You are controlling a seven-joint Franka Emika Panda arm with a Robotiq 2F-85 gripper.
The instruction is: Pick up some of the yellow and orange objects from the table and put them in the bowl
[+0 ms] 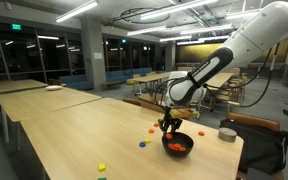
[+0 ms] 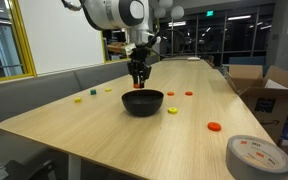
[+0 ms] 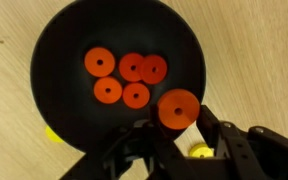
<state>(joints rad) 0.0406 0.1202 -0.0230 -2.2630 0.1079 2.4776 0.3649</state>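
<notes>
**Orange disc point(image 3: 179, 108) pinched above the black bowl point(image 3: 46, 62)**

The claw point(image 2: 138, 80) is closed on a single orange disc. In the wrist view it holds the disc over the bowl's edge, on the side where the claw's fingers come in. Five more orange discs point(image 3: 123, 79) lie flat on the bowl's floor in a tight cluster, some of them touching.

In both exterior views the bowl stands on the pale wooden worktop point(image 2: 84, 125), directly beneath the claw. Loose pieces lie scattered on the worktop around it. A small blue piece point(image 2: 173, 110) sits just beside the bowl, and an orange piece point(image 2: 215, 126) lies further out towards the worktop's edge. In the wrist view a yellow piece point(image 3: 52, 133) shows at the bowl's outer rim. Another spot of yellow is partly hidden behind the claw's fingers.

A roll of tape point(image 2: 254, 155) rests near the worktop's corner, well apart from the bowl.
</notes>
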